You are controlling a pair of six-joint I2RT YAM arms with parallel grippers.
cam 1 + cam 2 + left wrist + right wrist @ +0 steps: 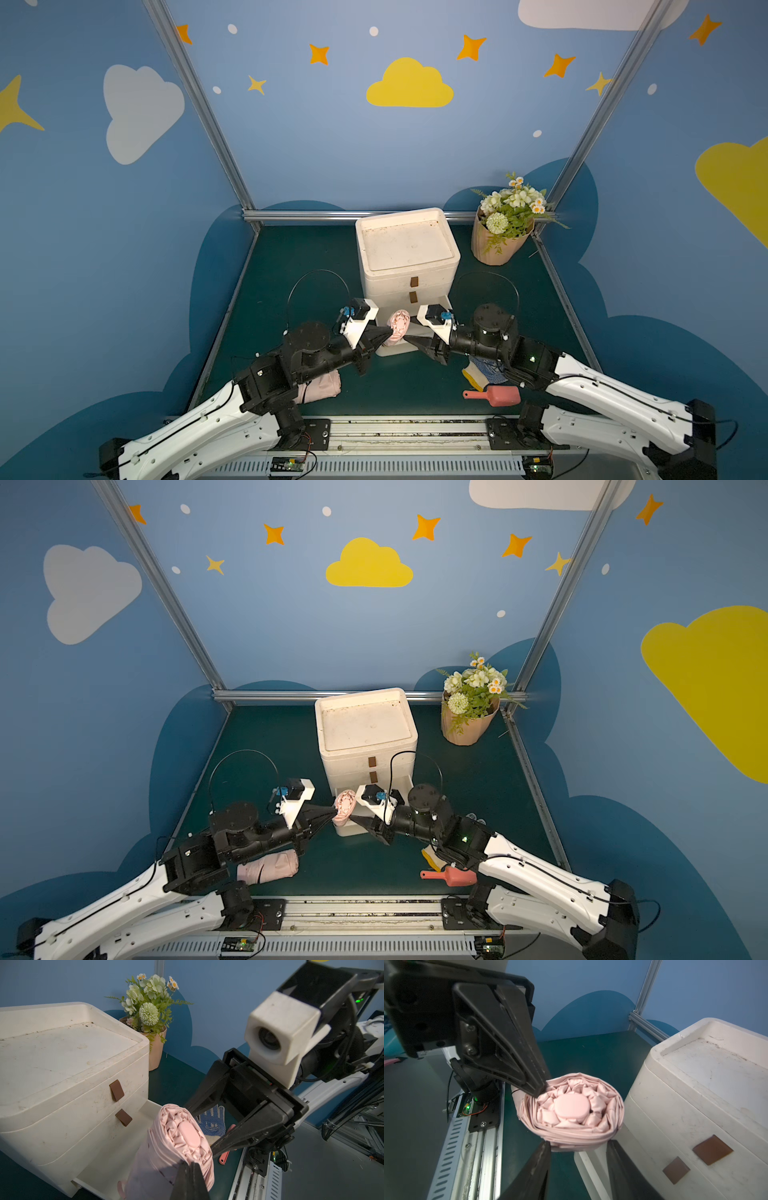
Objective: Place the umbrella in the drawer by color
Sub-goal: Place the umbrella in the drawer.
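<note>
Two black grippers meet mid-table: the left gripper [538, 1089] pinches the rim of a folded pink fabric umbrella [572, 1108], upright over the near end of the open bottom drawer [108, 1159] of a white plastic cabinet [407, 249], while the right gripper [578, 1146] is half spread around it, grip unclear; next, likely, lowering it flat inside.

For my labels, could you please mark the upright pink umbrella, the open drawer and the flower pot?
upright pink umbrella [572, 1108]: right wrist view, end cap.
open drawer [120, 1138]: left wrist view, inside floor.
flower pot [480, 243]: a top view, side wall.

Potted flowers [505, 226] in far right corner; red scoop [496, 395] near front, dotted glove [484, 368] just behind.
</note>
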